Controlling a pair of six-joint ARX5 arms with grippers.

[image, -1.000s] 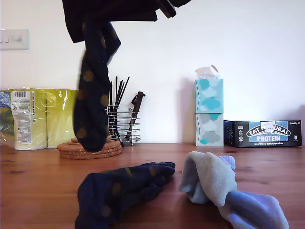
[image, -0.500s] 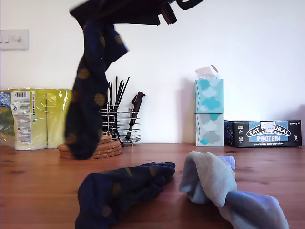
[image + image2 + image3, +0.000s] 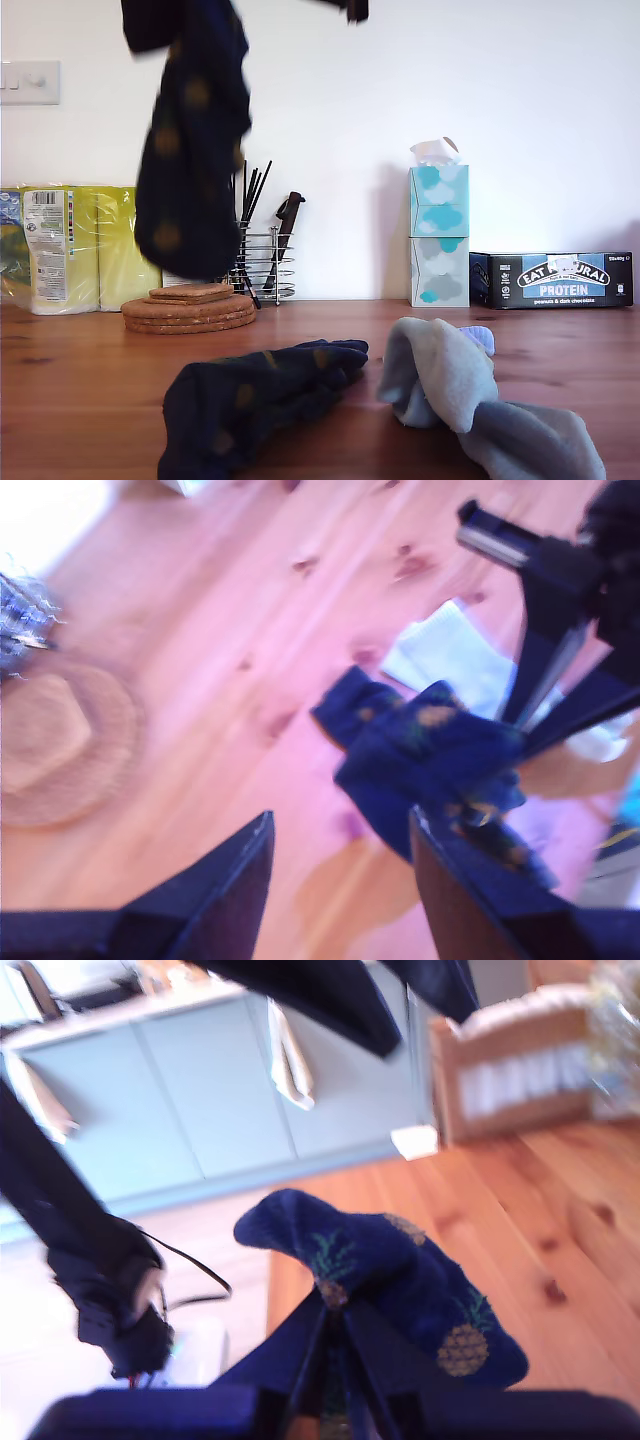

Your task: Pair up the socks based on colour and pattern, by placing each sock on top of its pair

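A dark navy sock (image 3: 190,170) with dull yellow dots hangs high at the exterior view's left, its top end running out of frame. My second gripper (image 3: 335,1355) is shut on this navy sock (image 3: 400,1280), which drapes away from the jaws. A second navy dotted sock (image 3: 255,400) lies on the wooden table (image 3: 80,400) in front. Beside it, toward the exterior view's right, lie the light blue socks (image 3: 450,390) in a heap. My first gripper (image 3: 340,880) is open with nothing between its fingers; beyond them are a navy sock (image 3: 430,750) and a light blue sock (image 3: 450,650).
A stack of cork coasters (image 3: 190,308) and a wire utensil rack (image 3: 255,260) stand behind the hanging sock. Yellow packs (image 3: 75,245) sit at the exterior view's left, with tissue boxes (image 3: 438,235) and a snack box (image 3: 555,280) along the wall. Part of an arm (image 3: 350,8) shows at the top edge.
The hanging navy sock has risen and swung; its lower end now clears the coasters. The arm holding it has moved up almost out of the exterior view. The socks on the table are unmoved.
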